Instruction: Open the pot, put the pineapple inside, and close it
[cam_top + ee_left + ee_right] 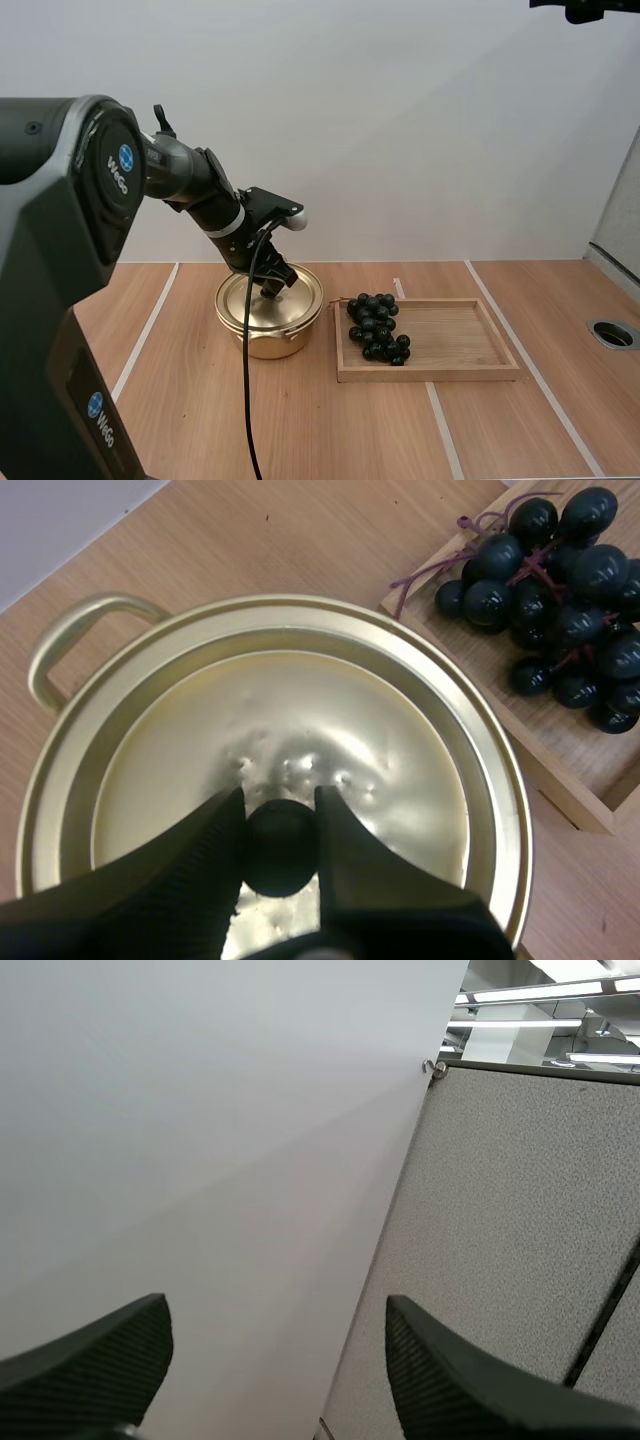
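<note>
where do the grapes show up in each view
high view: grapes at the tray's left end, right of the pot.
left wrist view: grapes on the tray, beside the pot's lid.
right wrist view: right end effector open, aimed off the table.
shared landmark: the tray.

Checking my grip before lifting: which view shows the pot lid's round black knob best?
The left wrist view: the left gripper pinches the round black knob between its jaws, atop the gold metal lid. In the high view the gripper covers it. The right wrist view points elsewhere.
</note>
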### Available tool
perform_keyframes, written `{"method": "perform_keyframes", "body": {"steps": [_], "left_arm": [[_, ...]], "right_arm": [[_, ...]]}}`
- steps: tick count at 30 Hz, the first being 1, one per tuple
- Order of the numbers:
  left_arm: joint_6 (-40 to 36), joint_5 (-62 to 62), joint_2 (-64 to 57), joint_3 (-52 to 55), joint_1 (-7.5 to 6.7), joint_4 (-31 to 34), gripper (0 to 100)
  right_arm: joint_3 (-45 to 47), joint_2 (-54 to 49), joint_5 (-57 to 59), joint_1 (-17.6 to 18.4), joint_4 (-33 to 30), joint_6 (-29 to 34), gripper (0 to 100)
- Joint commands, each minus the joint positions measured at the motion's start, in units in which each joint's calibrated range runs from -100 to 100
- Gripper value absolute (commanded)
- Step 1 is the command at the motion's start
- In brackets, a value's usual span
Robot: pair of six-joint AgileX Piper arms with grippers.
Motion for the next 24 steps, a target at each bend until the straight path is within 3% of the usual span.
{"method": "perform_keyframes", "body": {"steps": [1, 4, 7, 11, 13, 14, 24], "left_arm": [[0.0, 2.7, 1.2, 1.4, 0.0, 0.5, 0], [0.0, 3.9, 0.6, 1.4, 0.0, 0.2, 3], [0.0, 4.9, -0.8, 1.0, 0.0, 0.2, 19], [0.0, 4.5, -2.9, 0.9, 0.0, 0.2, 60], [0.0, 3.5, -4.0, 0.6, 0.0, 0.2, 90], [0.0, 2.7, -4.5, 0.6, 0.0, 0.2, 100], [-0.3, -1.3, -12.2, -8.6, 0.0, 0.2, 100]], "right_arm": [[-0.3, -0.6, -1.2, -0.2, -0.9, -0.4, 100], [-0.3, -0.6, -1.8, -0.2, -0.9, -0.4, 100], [-0.3, -0.6, -2.5, -0.2, -0.9, -0.4, 100], [-0.3, -0.5, -2.7, -0.2, -0.7, -0.4, 100], [-0.3, -0.4, -2.7, -0.2, -0.6, -0.4, 100], [-0.3, -0.4, -2.7, -0.2, -0.5, -0.4, 100], [-0.3, -0.4, -2.7, -0.2, 0.5, -0.6, 100]]}}
